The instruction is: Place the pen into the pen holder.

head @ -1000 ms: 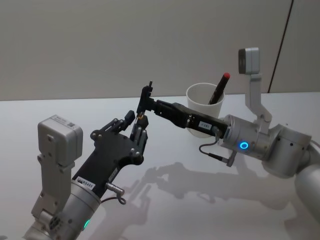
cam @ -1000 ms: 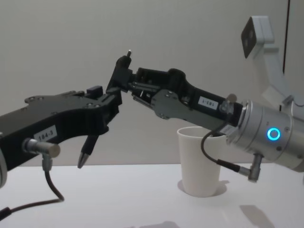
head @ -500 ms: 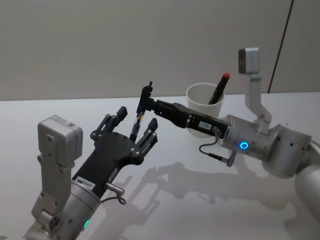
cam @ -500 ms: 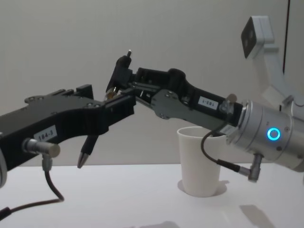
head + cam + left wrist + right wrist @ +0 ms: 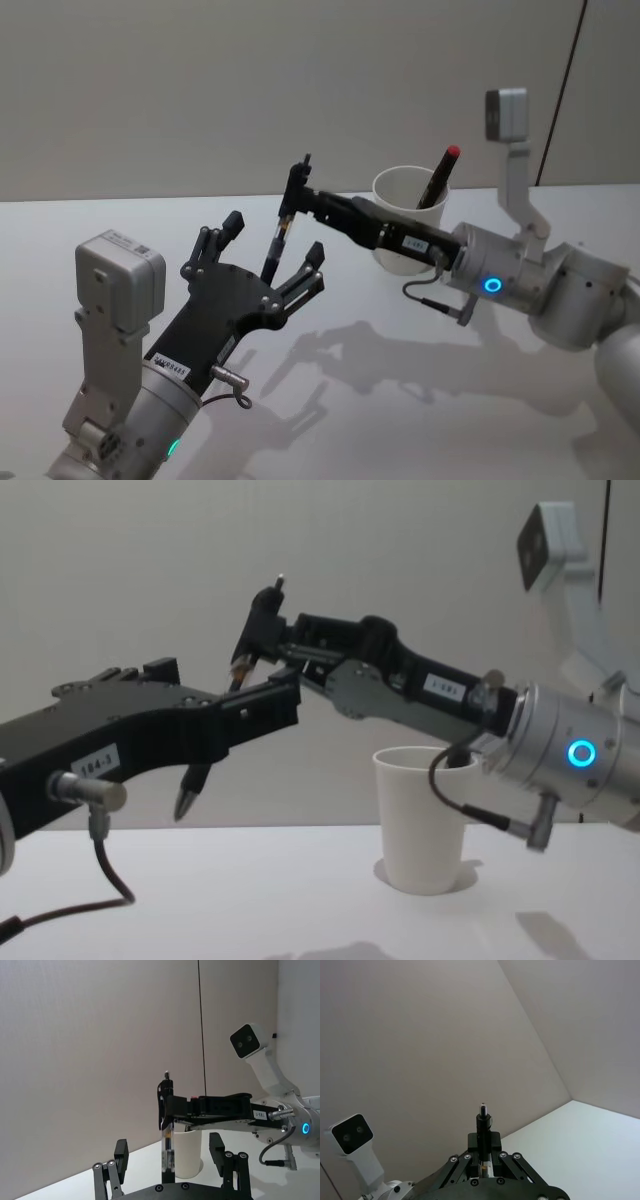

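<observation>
A dark pen [image 5: 280, 232] hangs nearly upright above the table, tip down. My right gripper [image 5: 296, 188] is shut on its upper end, as the right wrist view also shows with the pen [image 5: 483, 1125] rising between the fingers. My left gripper [image 5: 272, 245] stands open around the pen's lower half, its fingers [image 5: 231, 223] spread apart from the pen. From the chest, the pen tip [image 5: 188, 802] pokes out below the left gripper [image 5: 222, 685]. The pen holder [image 5: 410, 215], a white paper cup, stands behind and to the right of the right gripper, with a red-capped pen [image 5: 439, 176] inside.
The white table [image 5: 400, 400] stretches bare around the cup [image 5: 421, 820]. A plain wall rises behind. The right arm's wrist camera [image 5: 505, 112] sticks up on its bracket to the right of the cup.
My left gripper has opened and let go of the pen, its fingers spreading wider. The right gripper has kept hold and lifted the pen slightly up.
</observation>
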You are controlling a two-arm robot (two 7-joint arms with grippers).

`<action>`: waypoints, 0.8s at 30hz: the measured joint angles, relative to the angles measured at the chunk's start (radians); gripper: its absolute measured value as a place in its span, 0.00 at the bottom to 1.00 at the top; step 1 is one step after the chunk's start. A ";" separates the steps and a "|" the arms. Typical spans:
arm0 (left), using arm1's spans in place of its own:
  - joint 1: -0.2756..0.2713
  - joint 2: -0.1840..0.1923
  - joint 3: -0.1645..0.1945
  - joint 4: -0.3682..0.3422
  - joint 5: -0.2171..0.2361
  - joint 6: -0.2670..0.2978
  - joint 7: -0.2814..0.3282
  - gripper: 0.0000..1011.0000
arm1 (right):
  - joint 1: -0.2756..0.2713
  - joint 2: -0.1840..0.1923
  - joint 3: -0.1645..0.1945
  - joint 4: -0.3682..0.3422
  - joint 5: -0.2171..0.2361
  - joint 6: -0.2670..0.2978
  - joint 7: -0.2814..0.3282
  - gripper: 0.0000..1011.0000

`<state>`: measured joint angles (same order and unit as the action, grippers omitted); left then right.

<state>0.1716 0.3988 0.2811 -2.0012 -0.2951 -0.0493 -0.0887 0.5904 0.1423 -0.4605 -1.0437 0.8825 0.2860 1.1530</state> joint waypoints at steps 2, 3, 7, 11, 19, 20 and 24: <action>0.000 0.000 0.000 0.000 0.000 0.000 0.000 0.99 | 0.002 0.004 0.006 -0.005 -0.003 -0.015 -0.004 0.13; 0.000 0.000 0.000 0.000 0.000 0.000 0.000 0.99 | 0.002 0.006 0.009 -0.007 -0.004 -0.019 -0.006 0.13; 0.000 0.000 0.000 0.000 0.000 0.000 0.000 0.99 | 0.004 0.016 0.023 -0.017 -0.009 -0.046 -0.020 0.13; 0.000 0.000 0.000 0.000 0.000 0.000 0.000 0.99 | 0.006 0.030 0.040 -0.030 -0.011 -0.072 -0.036 0.13; 0.000 0.000 0.000 0.000 0.000 0.000 0.000 0.99 | 0.005 0.068 0.089 -0.072 -0.007 -0.128 -0.082 0.13; 0.000 0.000 0.000 0.000 0.000 0.000 0.000 0.99 | 0.004 0.071 0.093 -0.077 -0.006 -0.132 -0.087 0.13; 0.000 0.000 0.000 0.000 0.000 0.000 0.000 0.99 | -0.005 0.094 0.118 -0.110 -0.005 -0.166 -0.123 0.13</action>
<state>0.1716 0.3988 0.2810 -2.0013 -0.2951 -0.0492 -0.0887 0.5850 0.2365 -0.3428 -1.1535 0.8778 0.1202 1.0300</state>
